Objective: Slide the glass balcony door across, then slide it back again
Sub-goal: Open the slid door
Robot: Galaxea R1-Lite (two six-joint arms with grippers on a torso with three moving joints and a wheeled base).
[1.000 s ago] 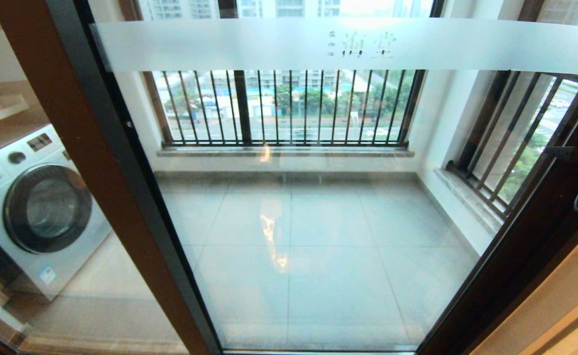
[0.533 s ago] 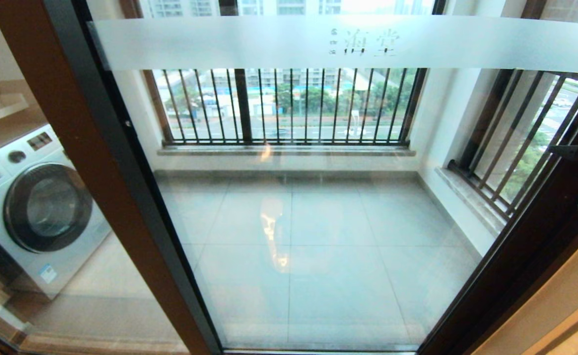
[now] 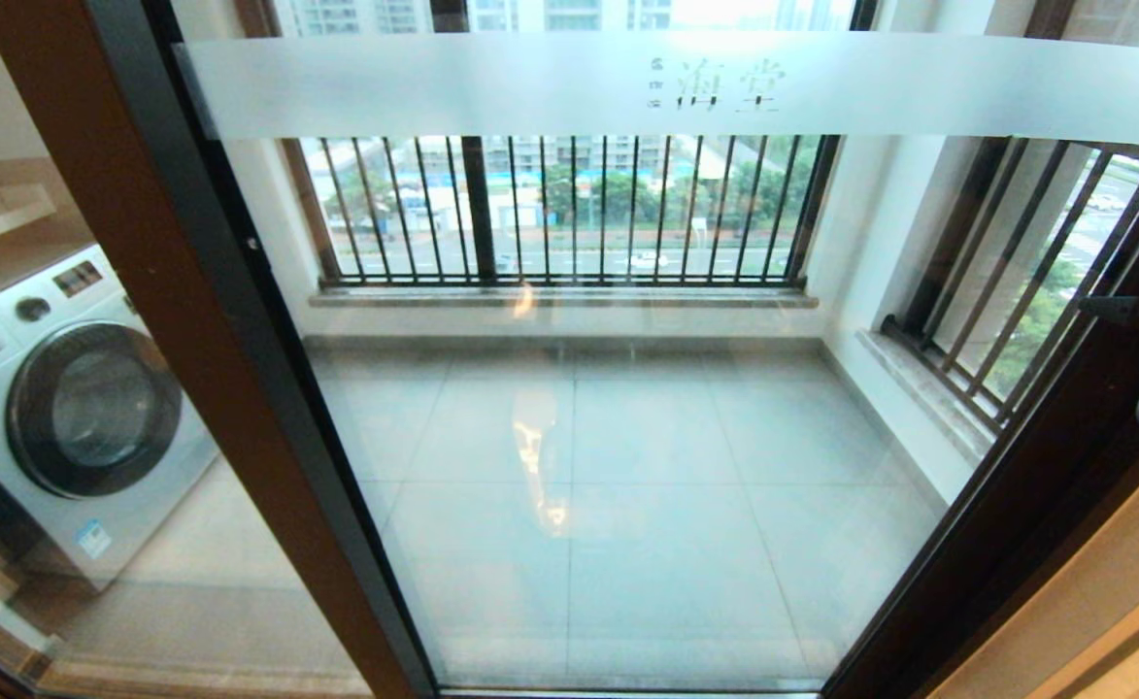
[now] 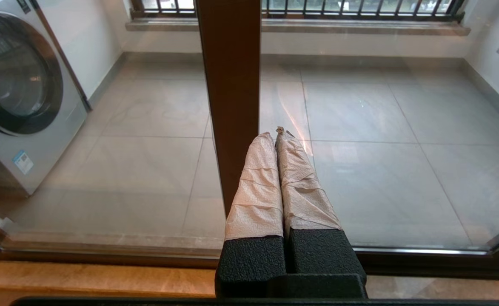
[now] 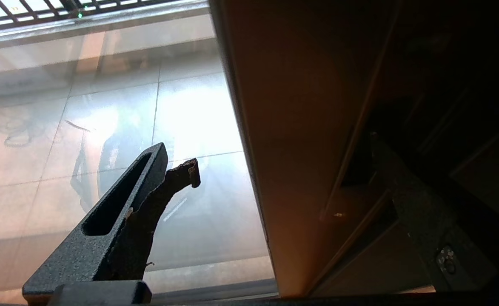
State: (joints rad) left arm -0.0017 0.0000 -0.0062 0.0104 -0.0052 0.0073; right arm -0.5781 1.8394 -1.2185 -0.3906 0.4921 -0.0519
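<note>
The left end effector [image 4: 277, 132] hangs low before the glass, its two paper-wrapped fingers [image 4: 258, 182] pressed together and holding nothing, pointing out toward the balcony; it does not show in the head view. Just beside its tips, on the side toward the washing machine, rises a brown vertical frame post [image 4: 232, 85], and beyond the tips lies the clear pane. The right end effector [image 3: 1137, 311] shows only as a dark piece at the far right of the head view, up against the right-hand stile [image 5: 300, 148] of the glass balcony door [image 3: 627, 466]. In the right wrist view its fingers stand wide apart: one black finger [image 5: 117, 212] lies on the glass side of that brown stile, the other finger [image 5: 419, 212] on the dark side of it, the stile between them; whether either pad touches it I cannot tell. The door fills the middle of the head view, from its dark left stile across to the right end effector, with the frosted band [image 3: 686, 87] and its characters high up. Beyond the glass lies the grey tiled balcony floor [image 3: 627, 437]. Farther off, well to the left end effector's side, stands a white washing machine [image 3: 64, 408] with its round door shut, its drum too dark to see into. Farthest are the black-barred railings [image 3: 569, 209].
</note>
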